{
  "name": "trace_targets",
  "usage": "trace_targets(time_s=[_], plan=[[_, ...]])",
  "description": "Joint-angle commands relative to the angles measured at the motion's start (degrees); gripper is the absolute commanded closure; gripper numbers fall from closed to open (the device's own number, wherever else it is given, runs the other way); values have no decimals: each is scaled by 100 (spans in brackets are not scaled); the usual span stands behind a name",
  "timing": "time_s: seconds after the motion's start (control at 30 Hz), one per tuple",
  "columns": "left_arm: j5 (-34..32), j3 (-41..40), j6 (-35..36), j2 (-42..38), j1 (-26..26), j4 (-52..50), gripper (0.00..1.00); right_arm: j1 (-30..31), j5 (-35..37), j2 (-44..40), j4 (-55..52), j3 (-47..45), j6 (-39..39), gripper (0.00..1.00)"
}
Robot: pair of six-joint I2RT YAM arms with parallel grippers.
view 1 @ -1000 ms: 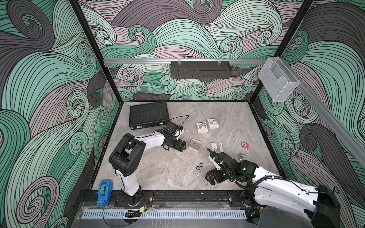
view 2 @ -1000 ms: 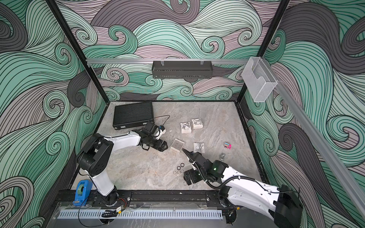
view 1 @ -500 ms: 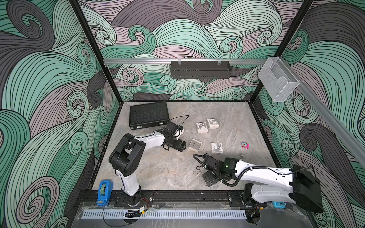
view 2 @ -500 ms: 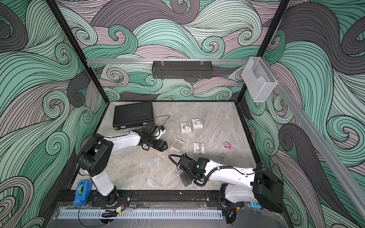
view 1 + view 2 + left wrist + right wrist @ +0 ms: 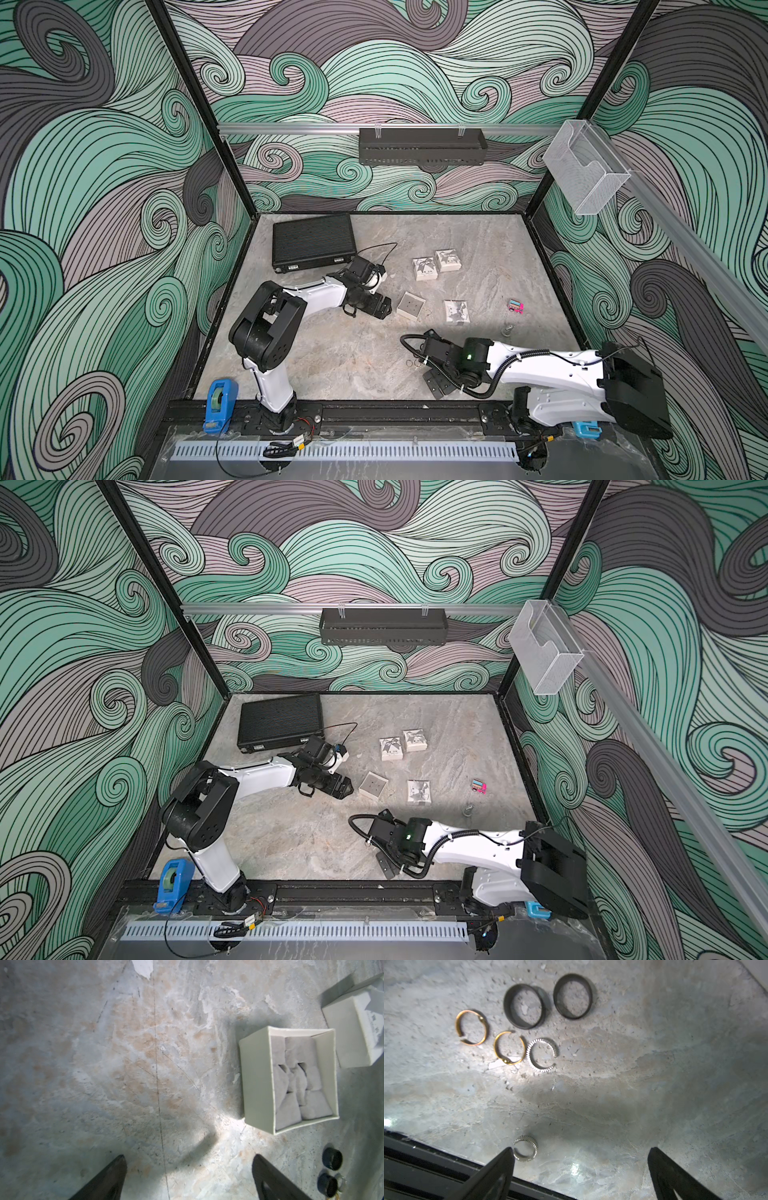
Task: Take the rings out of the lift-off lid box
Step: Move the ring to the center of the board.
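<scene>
The lift-off lid box [image 5: 410, 305] [image 5: 372, 784] stands open mid-table. In the left wrist view, the box [image 5: 257, 1084] holds only a grey foam insert. Its patterned lid [image 5: 456, 311] lies beside it. My left gripper [image 5: 380, 309] [image 5: 189, 1159] is open and empty, just left of the box. The rings lie on the table near the front: two black bands [image 5: 524, 1006], two gold hoops [image 5: 509, 1048] and a silver one [image 5: 543, 1055]. Another silver ring [image 5: 526, 1148] lies beside one fingertip of my right gripper [image 5: 580, 1153] [image 5: 436, 384], which is open and empty.
Two closed patterned boxes [image 5: 436, 264] sit behind the open box. A black case [image 5: 312, 240] lies at the back left. A pink-and-teal item [image 5: 515, 306] and a small metal piece [image 5: 507, 330] are at the right. The black front rail [image 5: 425, 1163] runs close to my right gripper.
My right gripper has turned but stayed beside the rings. The left arm has not moved.
</scene>
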Motion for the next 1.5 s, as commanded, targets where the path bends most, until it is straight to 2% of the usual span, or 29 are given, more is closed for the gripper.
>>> trace_targets(time_s=[0.0,0.57,0.93,1.27,1.47], plan=[[88,-32,-14,-82,29,-26,5,52,212,25,-104,-6,219,0],[106,-16,12,-88,22,-35,5,57,311,312,-235,85,343,0],[71,-10,47,-129,29,-88,5,36,680,664,-319,271,391,0],[37,-124,39,-200,37,-49,5,-528,943,756,-408,477,219,0],[36,-178,29,-211,37,8,5,-837,774,946,190,466,-180,0]])
